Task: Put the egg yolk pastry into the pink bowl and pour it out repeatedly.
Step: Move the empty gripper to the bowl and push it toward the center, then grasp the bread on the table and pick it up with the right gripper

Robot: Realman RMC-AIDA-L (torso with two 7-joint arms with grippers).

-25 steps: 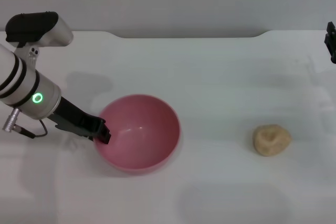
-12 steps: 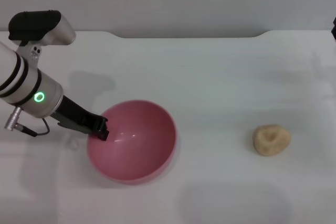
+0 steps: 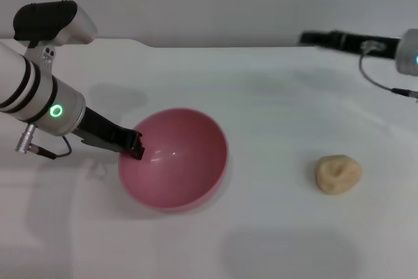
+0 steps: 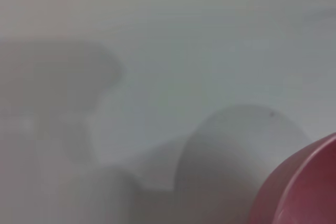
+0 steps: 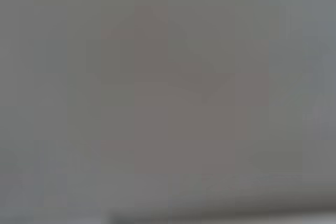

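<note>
The pink bowl (image 3: 175,161) is left of centre on the white table, tilted and held by its left rim. My left gripper (image 3: 135,147) is shut on that rim. The bowl is empty inside. A slice of its rim shows in the left wrist view (image 4: 304,187). The egg yolk pastry (image 3: 337,174) lies on the table at the right, well apart from the bowl. My right gripper (image 3: 313,38) reaches in from the far right, high at the back of the table, away from the pastry.
The white table (image 3: 274,109) has its back edge with a notched border along the far side. A cable hangs from the right arm (image 3: 408,53) at the far right.
The right arm has swung in from the right edge toward the back centre. The left gripper has lifted and shifted the bowl slightly up and right, changing its tilt. The pastry has not moved.
</note>
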